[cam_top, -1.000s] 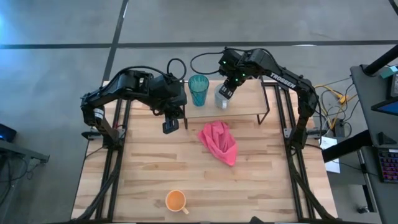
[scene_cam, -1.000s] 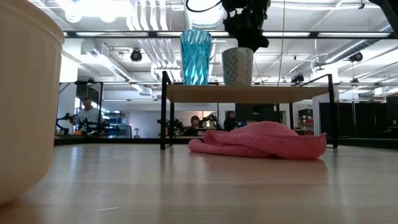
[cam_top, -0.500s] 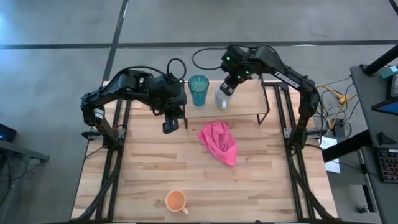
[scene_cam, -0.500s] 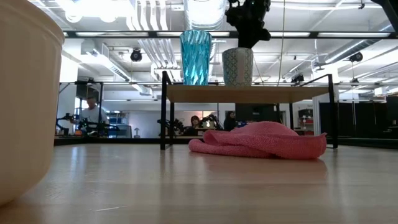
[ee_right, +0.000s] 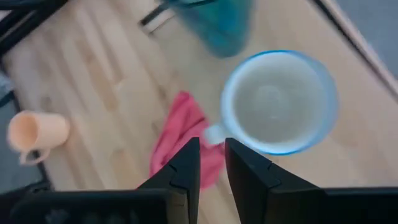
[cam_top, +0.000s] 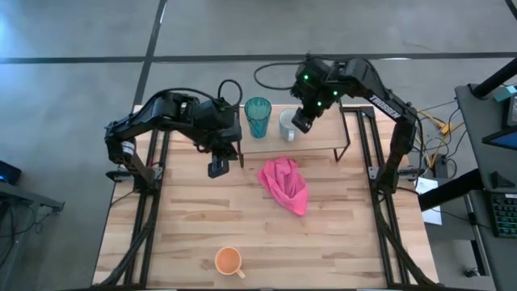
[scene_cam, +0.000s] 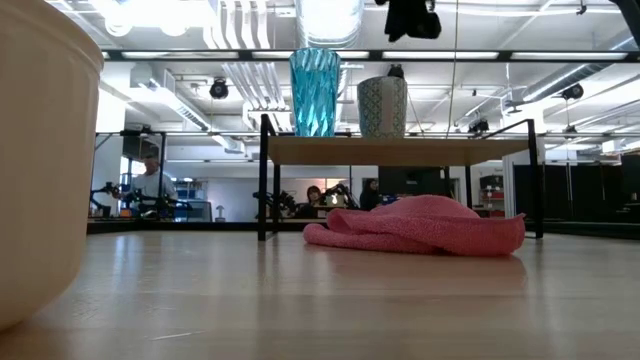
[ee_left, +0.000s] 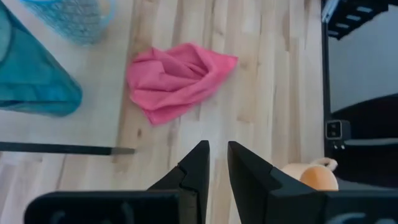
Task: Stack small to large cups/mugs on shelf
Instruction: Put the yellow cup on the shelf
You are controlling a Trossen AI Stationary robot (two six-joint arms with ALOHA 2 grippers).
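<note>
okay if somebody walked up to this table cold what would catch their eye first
Probably the pink cloth crumpled mid-table, just in front of the shelf. On the shelf, the teal tumbler and white mug stand side by side, the right gripper above the mug. The orange mug sits alone near the front edge.

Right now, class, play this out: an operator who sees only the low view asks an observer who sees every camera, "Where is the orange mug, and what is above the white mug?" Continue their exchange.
Observer: The orange mug stands alone near the table's front edge, far from the shelf.
Operator: And above the white mug?
Observer: The right gripper hangs over the white mug, offset toward the rim on the right arm's side.
Operator: Where is the left arm?
Observer: The left gripper hovers over the tabletop, off the shelf's left end.
</note>
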